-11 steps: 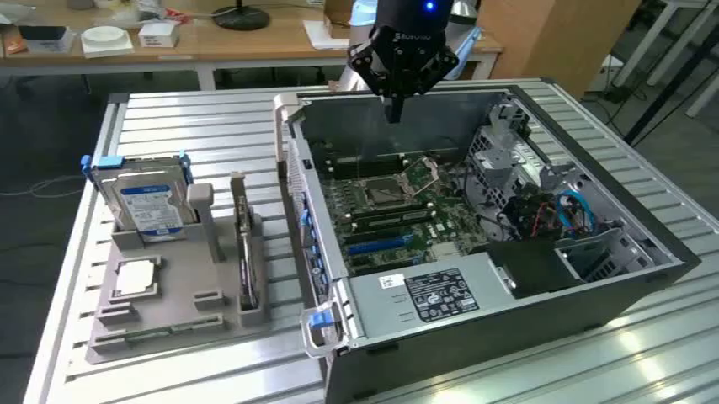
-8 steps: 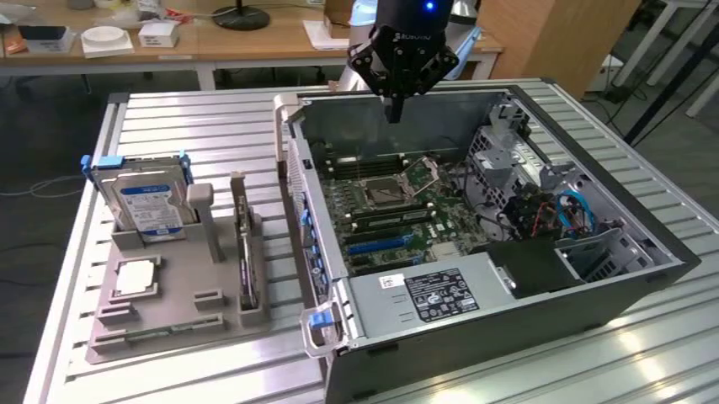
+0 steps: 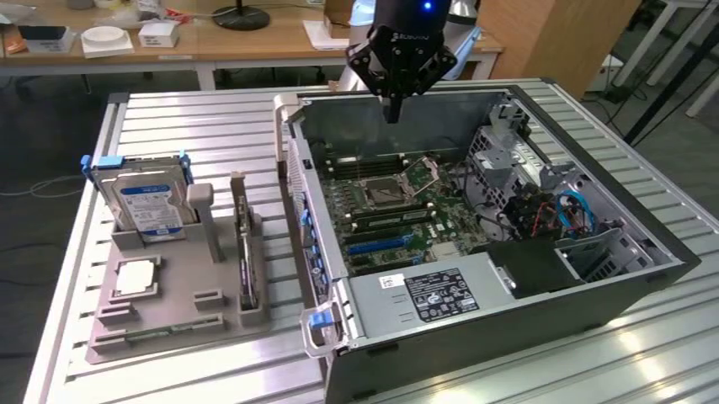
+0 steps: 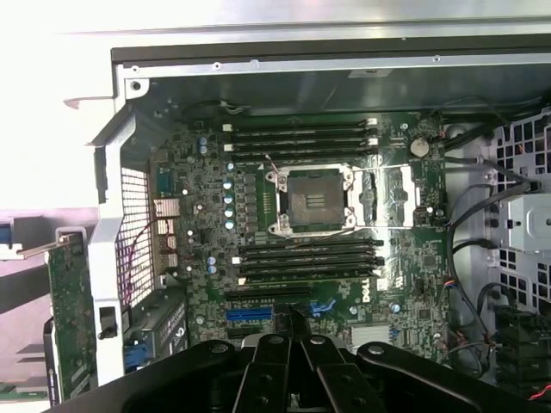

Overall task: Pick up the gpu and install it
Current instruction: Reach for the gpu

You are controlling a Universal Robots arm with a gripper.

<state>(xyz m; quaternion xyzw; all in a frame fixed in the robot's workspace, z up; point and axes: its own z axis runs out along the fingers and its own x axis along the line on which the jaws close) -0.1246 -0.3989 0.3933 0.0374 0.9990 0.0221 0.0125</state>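
The gpu (image 3: pixel 244 269): thin dark card, on edge in gray holder (image 3: pixel 168 332), left of the open case in the exterior view. Gripper (image 3: pixel 391 116) pinched together, empty, over open case (image 3: pixel 607 295); wrist view resolves CPU socket (image 4: pixel 312 200).

Ribbed silvery metal worktable (image 3: pixel 191 118) stood on dark grey floor (image 3: pixel 39 135); long light-wood desk (image 3: pixel 242 44) behind, tall brown wooden cabinet (image 3: pixel 556 38) beside it.

My hand (image 3: pixel 392 116) hangs from my arm (image 3: pixel 405 17), pointing straight down over the inside of the open computer case (image 3: pixel 506 349), its black linkage spread wide at the knuckles and its two fingers (image 3: pixel 392 106) pressed together into one narrow tip.
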